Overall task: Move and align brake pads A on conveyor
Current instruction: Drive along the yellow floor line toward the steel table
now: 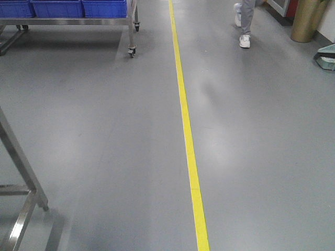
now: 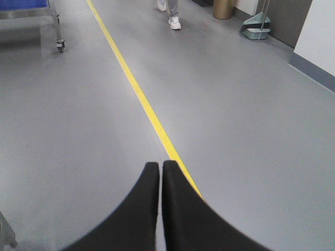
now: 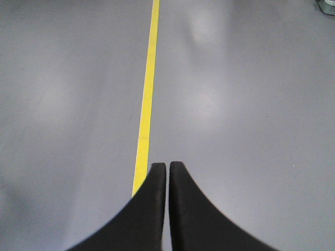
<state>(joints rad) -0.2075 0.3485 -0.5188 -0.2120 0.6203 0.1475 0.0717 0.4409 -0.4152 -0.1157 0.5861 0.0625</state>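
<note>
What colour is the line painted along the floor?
The floor line is yellow, clearest in the exterior front-facing view.

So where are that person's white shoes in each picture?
Front view: the white shoes are at the top right, to the right of the yellow line.
Left wrist view: the white shoes are at the top middle, also right of the yellow line.
Right wrist view: the shoes are not in it.
Shared landmark: the yellow line runs up the floor in all three.
</note>
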